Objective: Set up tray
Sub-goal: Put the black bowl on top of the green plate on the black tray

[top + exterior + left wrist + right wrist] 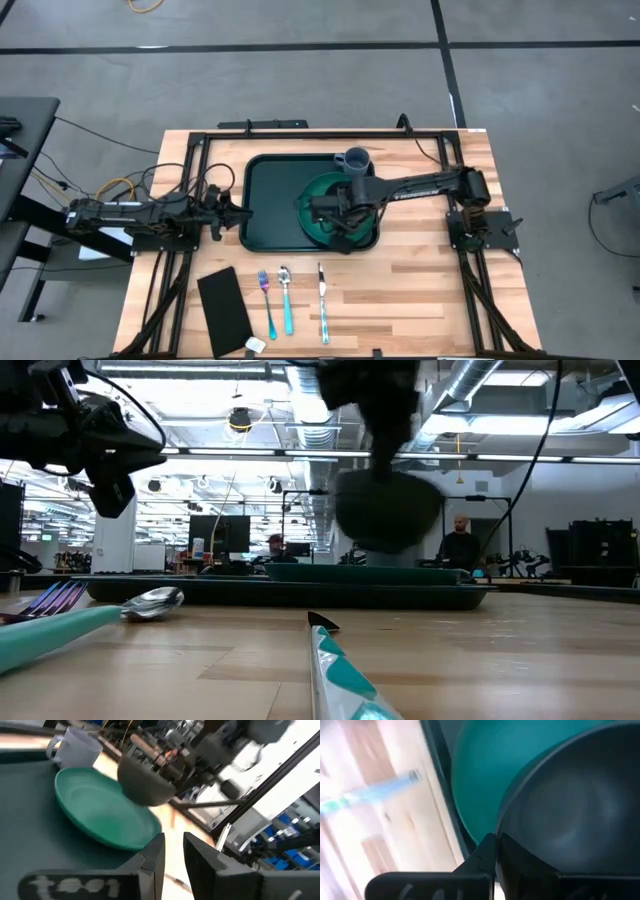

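Dark green tray [268, 205] at table centre, holding a green plate [322, 190] and, at the far edge, a grey mug [355, 160]. Right gripper [326, 208] clamped on a dark bowl [142, 782], raised over the plate. Left gripper [240, 211] just left of the tray, fingers slightly apart.

Worktop [420, 290]: pale planked wood. Tray [265, 200]: smooth dark green plastic. Bowl [570, 815]: smooth dark grey, faint sheen. Spoon [152, 601]: shiny metal.

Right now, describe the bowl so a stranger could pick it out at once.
Start at the tray, then the green plate on it. The dark bowl hangs just above the plate, held by the right gripper; the grey mug stands on the tray.
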